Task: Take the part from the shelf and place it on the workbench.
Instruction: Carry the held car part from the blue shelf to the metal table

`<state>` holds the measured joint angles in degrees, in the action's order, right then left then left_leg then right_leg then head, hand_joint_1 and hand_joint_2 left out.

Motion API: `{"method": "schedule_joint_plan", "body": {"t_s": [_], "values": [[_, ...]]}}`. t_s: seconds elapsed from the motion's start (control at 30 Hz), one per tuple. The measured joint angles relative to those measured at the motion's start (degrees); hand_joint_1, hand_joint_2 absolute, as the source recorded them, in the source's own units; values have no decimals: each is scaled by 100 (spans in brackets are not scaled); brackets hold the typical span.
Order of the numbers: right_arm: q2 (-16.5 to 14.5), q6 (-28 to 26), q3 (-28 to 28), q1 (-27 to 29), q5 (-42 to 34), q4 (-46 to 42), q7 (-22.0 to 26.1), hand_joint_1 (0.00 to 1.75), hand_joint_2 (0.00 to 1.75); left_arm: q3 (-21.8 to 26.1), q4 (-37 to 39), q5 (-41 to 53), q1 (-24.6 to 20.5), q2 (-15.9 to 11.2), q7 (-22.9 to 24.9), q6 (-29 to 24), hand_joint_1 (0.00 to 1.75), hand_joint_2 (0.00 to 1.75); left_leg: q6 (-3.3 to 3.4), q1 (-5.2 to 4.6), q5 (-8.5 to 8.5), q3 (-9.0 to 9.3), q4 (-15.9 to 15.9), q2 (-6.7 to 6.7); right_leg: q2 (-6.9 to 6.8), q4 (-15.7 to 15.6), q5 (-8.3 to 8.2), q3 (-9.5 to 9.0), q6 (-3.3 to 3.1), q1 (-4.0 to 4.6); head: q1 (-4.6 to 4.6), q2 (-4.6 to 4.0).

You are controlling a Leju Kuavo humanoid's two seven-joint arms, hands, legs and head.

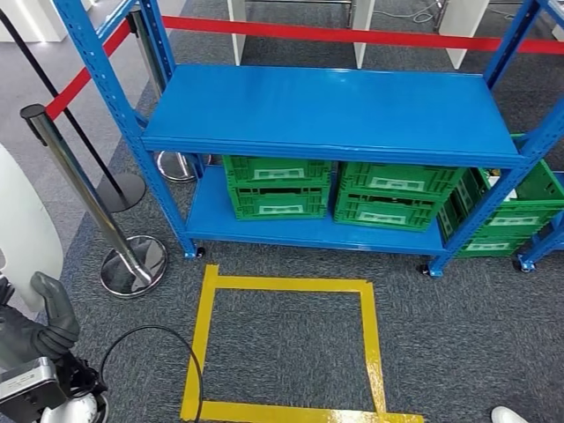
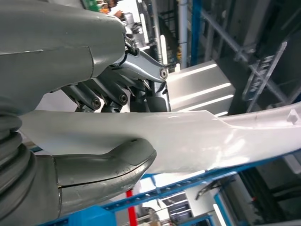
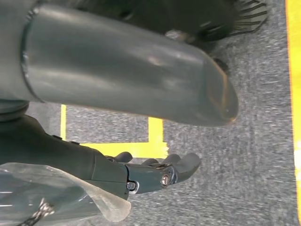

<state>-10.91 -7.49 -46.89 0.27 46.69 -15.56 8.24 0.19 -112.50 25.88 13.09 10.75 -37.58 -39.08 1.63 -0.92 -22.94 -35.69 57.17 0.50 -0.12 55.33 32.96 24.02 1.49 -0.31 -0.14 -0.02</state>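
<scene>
the part (image 2: 199,136), a smooth, glossy white curved panel, is already off the shelf (image 1: 332,110): the left hand (image 2: 106,117) grips it, thumb pressed under one face and darker fingers (image 2: 92,99) clamped on the other, low at the robot's left side. the workbench isn't visible, so placing seems wholly left to do. the right hand (image 3: 156,172) hangs over coarse grey carpet with fingers loosely apart, holding nothing. the blue metal shelf's top board lies bare; ribbed green crates (image 1: 279,185) sit below.

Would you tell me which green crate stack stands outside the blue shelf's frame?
The rightmost stack, beyond the shelf's right post; the other two sit on its lower level.
</scene>
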Motion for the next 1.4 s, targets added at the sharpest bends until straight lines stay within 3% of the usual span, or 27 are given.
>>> {"method": "schedule_joint_plan", "body": {"t_s": [0.07,0.1,0.17,0.23,0.27,0.3,0.33,0.37,0.43,0.5,0.57,0.63,0.7,0.77,0.8,0.83,0.87,0.9,0.97,1.03,1.1,1.17,1.23,1.3,1.33,1.37,1.4], "values": [[-2,13,-13,-9,11,7,-34,0,0,4,0,15,0,-1,1,0,175,175,-62,11,87,-31,1,6,-3,-114,-8,20,-66,13,-2,0],[-3,18,-21,-5,18,13,-52,0,0,8,0,19,2,-1,3,0,175,175,-98,21,45,-60,25,-1,-15,-109,-59,70,-109,9,-1,0],[-6,25,-32,-1,28,24,-72,0,0,18,0,21,7,-2,10,0,175,175,-173,42,-355,-162,322,-18,-44,-105,-190,210,-190,-9,-25,0],[-6,26,-38,-5,38,26,-74,0,0,33,0,21,9,-3,18,0,175,175,-232,68,-966,-297,1031,-22,-58,-84,-321,363,-224,-3,-46,-1],[-6,27,-41,-5,42,26,-74,0,0,39,0,21,9,-3,20,0,175,175,-250,80,-1139,-334,1387,-22,-62,-64,-386,445,-224,0,-49,-1],[-6,27,-47,-4,46,26,-75,0,0,44,0,20,10,-4,25,0,175,175,-261,88,-1175,-310,1613,-23,-66,-35,-445,532,-220,1,-48,-1],[-7,28,-54,-3,50,27,-75,0,0,46,0,18,11,-5,30,0,175,175,-264,94,-1089,-199,1633,-23,-68,1,-496,622,-213,1,-49,0],[-8,30,-60,-3,54,27,-75,0,0,48,0,13,11,-5,37,0,175,175,-259,100,-930,11,1417,-23,-69,43,-539,717,-205,1,-49,0],[-11,38,-70,-9,63,28,-74,0,0,48,0,-9,9,-6,52,0,175,175,-222,100,-730,574,616,-30,-62,127,-604,871,-176,8,-49,0],[-16,44,-76,-13,71,28,-74,0,0,48,-1,-30,7,-7,66,0,175,175,-170,82,-758,931,-5,-39,-56,172,-682,965,-125,18,-46,0],[-21,45,-81,-11,80,30,-74,0,0,47,-2,-50,10,-10,77,0,175,175,-108,64,-762,943,-164,-40,-57,163,-774,1020,-53,14,-43,0],[-24,45,-93,-6,91,30,-74,0,0,43,-2,-87,9,-13,86,0,175,175,-22,77,-675,853,-194,-23,-39,234,-696,1108,12,3,-37,-1],[-25,46,-114,-3,106,30,-74,0,0,38,-2,-136,7,-13,79,0,175,175,50,93,-580,751,-217,-2,-14,688,-279,1298,55,-6,-19,-1],[-26,47,-128,-2,125,30,-76,0,0,31,-2,-195,9,-16,59,0,175,175,75,87,-487,632,-211,7,-9,1452,176,1531,88,-13,-2,0],[-26,47,-132,-1,136,30,-78,0,0,25,-2,-226,11,-19,52,0,175,175,74,84,-439,574,-207,11,-9,1733,254,1590,100,-18,-1,0],[-26,47,-134,1,145,30,-80,0,0,15,-2,-254,12,-23,48,0,175,175,68,83,-395,517,-203,13,-9,1832,216,1558,106,-22,4,0],[-26,47,-138,2,155,30,-83,0,0,0,-2,-276,15,-28,48,0,175,175,57,83,-356,468,-198,14,-9,1697,82,1407,107,-27,5,0],[-26,47,-141,2,163,30,-85,0,0,-19,-2,-297,17,-33,48,0,175,175,40,85,-326,435,-189,11,-10,1340,-89,1147,104,-34,6,0],[-29,52,-146,-7,175,30,-86,0,0,-53,-5,-324,19,-43,56,0,175,175,-5,75,-289,378,-147,10,-4,441,-255,552,89,-38,4,0],[-34,62,-154,-7,183,30,-86,0,0,-71,-9,-337,20,-52,67,0,175,175,-62,58,-250,334,-95,14,6,12,-237,288,71,-29,2,0],[-39,72,-164,9,186,30,-88,0,0,-79,-11,-340,21,-57,73,0,175,175,-117,58,-223,308,-64,12,5,-1,-259,305,22,-29,4,0],[-48,90,-169,12,192,30,-87,0,0,-83,-13,-341,20,-68,79,0,175,175,-174,68,-367,237,88,-2,-4,-11,-301,334,-68,-44,-11,0],[-57,126,-169,6,202,30,-78,0,0,-87,-13,-342,21,-87,102,0,175,175,-240,85,-781,-14,730,-14,-11,-16,-339,378,-146,-45,-39,0],[-63,152,-170,12,213,30,-69,0,0,-93,-13,-343,28,-104,123,0,175,175,-276,97,-1143,-304,1530,-15,-17,-5,-364,431,-183,-30,-49,0],[-64,156,-171,19,216,30,-67,0,0,-95,-12,-343,31,-108,130,0,175,175,-275,98,-1165,-343,1703,-15,-18,5,-370,449,-190,-22,-48,0],[-66,161,-172,24,218,30,-63,0,0,-97,-12,-343,33,-112,134,0,175,175,-262,97,-1068,-276,1641,-16,-17,18,-373,459,-192,-14,-49,0],[-67,166,-173,26,219,30,-58,0,0,-99,-12,-343,33,-115,139,0,175,175,-238,96,-886,-119,1373,-18,-13,30,-372,462,-191,-5,-49,0]]}}
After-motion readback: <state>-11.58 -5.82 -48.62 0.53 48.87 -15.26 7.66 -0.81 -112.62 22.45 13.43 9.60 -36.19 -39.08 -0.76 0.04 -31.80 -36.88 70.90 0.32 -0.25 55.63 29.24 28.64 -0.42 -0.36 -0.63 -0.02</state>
